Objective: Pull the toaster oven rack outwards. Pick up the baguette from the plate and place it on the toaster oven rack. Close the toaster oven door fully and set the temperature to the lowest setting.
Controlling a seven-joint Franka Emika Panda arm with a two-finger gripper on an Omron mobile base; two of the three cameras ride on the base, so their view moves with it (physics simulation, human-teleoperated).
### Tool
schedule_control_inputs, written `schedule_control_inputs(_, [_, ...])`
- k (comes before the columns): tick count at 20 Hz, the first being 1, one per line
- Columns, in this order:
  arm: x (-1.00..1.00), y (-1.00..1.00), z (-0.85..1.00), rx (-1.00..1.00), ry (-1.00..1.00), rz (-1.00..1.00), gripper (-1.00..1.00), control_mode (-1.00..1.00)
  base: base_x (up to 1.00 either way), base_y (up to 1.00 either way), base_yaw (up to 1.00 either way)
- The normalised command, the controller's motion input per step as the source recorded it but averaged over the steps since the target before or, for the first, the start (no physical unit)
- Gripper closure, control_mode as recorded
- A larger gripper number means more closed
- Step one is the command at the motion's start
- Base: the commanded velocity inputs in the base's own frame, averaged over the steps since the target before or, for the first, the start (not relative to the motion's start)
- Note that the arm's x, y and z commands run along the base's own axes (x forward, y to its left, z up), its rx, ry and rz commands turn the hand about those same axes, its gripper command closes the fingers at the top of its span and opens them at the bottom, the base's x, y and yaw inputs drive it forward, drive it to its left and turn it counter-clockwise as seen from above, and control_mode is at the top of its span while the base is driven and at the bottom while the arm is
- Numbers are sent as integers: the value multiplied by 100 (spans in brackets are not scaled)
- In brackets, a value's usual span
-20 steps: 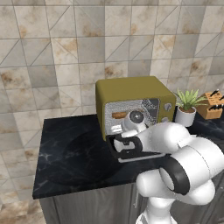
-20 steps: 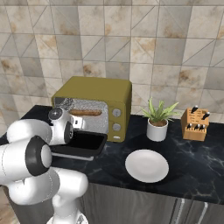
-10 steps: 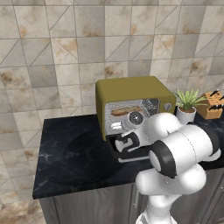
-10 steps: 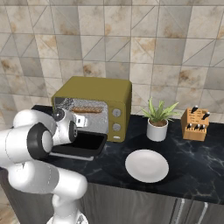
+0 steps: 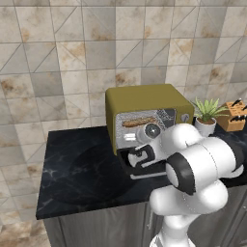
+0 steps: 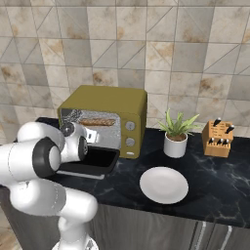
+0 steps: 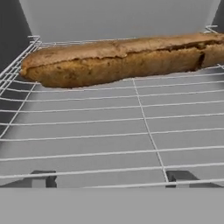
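The olive toaster oven [image 5: 144, 99] [image 6: 110, 97] stands with its door [image 6: 100, 160] folded down flat. Inside, the brown baguette [image 7: 113, 61] [image 5: 139, 122] [image 6: 97, 122] lies across the back of the silver wire rack [image 7: 131, 131]. My gripper [image 7: 114, 178] [image 5: 137, 155] hovers low over the lowered door at the oven mouth, pointing in at the rack. Its jaws stand open and hold nothing, and both dark fingertips [image 7: 43, 178] stay short of the loaf. The white plate [image 6: 163, 184] sits bare on the counter, right of the oven.
A potted plant [image 6: 177, 134] [image 5: 207, 113] and a wooden knife block [image 6: 218, 139] [image 5: 234, 116] stand right of the oven. The black counter [image 5: 77, 169] stretches left of the oven, with the tiled wall behind it.
My arm's elbow has swung left and higher while the hand stayed at the oven mouth. The baguette has shifted farther back on the rack, and the jaws remain open.
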Motion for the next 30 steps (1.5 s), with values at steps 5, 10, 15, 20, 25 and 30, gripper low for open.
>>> schedule_control_inputs(5, [-27,-35,97,19,-9,0,-100,-100,0,0,0])
schedule_control_inputs(10, [-26,-27,100,14,-11,0,-100,-100,0,0,0])
schedule_control_inputs(15, [-44,-18,100,9,-13,0,-100,-100,0,0,0])
schedule_control_inputs(20, [-54,-11,95,5,-6,0,-100,-100,0,0,0])
schedule_control_inputs(25, [-53,-8,59,0,8,-2,-100,-100,0,0,0])
schedule_control_inputs(30, [-60,-3,32,0,25,-11,-100,-100,0,0,0])
